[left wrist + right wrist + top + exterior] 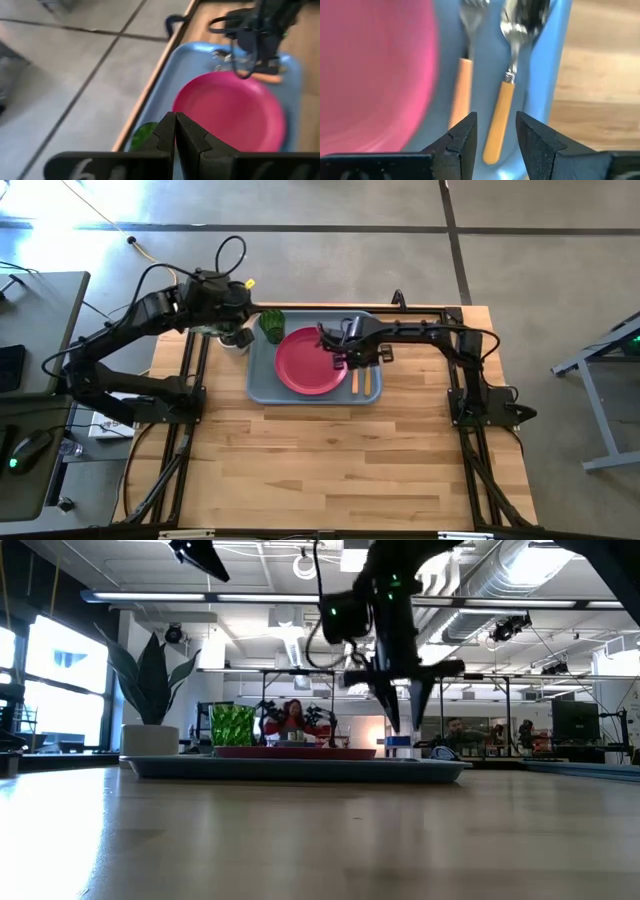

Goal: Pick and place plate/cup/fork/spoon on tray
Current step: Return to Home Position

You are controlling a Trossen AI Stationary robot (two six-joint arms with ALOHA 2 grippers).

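The spoon (512,75) is lying inside the tray (262,385), in the narrow strip of tray floor between the plate (310,361) and the tray's right rim, with the fork (462,80) just beside it on the plate's side. Both are lying parallel to that rim, metal heads pointing toward the tray's far edge and orange handles toward its near edge. The right end effector (495,132) is hanging just above the spoon's handle, its fingers standing apart with nothing between them, and the gap is lining up with the spoon's long axis, so the handle is running out from between the fingers. In the low view the fingers are pointing down at the tray but are not touching it. The cup (272,323) is sitting at the tray's far left corner, beside the plate. The left end effector (175,135) is hovering past the tray's left rim near the cup, fingers pressed together and holding nothing. With all four pieces on the tray, the placing is looking finished, and the right arm, the nearer one to the cutlery, probably needs only to lift clear of the spoon.
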